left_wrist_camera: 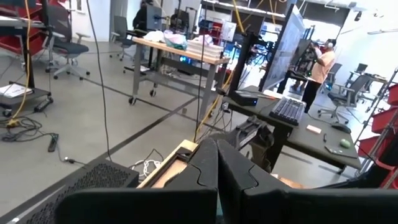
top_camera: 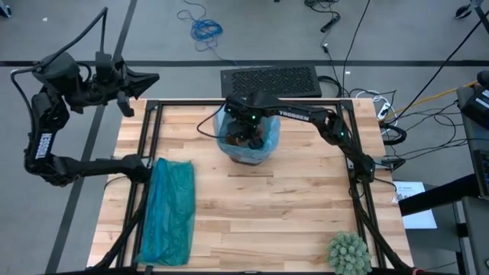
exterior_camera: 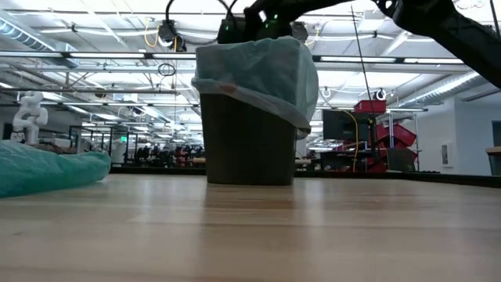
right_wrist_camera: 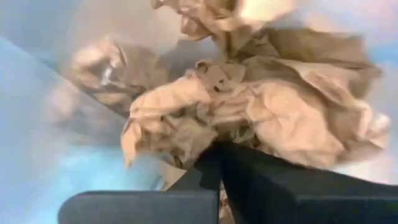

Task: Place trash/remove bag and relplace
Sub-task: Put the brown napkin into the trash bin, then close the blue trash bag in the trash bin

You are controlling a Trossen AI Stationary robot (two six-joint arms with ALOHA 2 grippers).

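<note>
Right gripper (top_camera: 246, 131) sitting closed, empty, inside mouth of bin (exterior_camera: 245, 141), directly above trash (right_wrist_camera: 249, 118) piled in pale blue bag (top_camera: 248, 150) lining bin. Left gripper (top_camera: 145, 79) waiting closed, well off from bin, beyond tabletop (top_camera: 290, 206) corner. Right arm nearer.

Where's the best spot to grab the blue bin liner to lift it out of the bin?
Probably the blue bin liner by its cuff folded over the bin rim, pinched from outside and above; the loose overhang hangs clear on the sides, while crumpled trash fills the inside.
</note>
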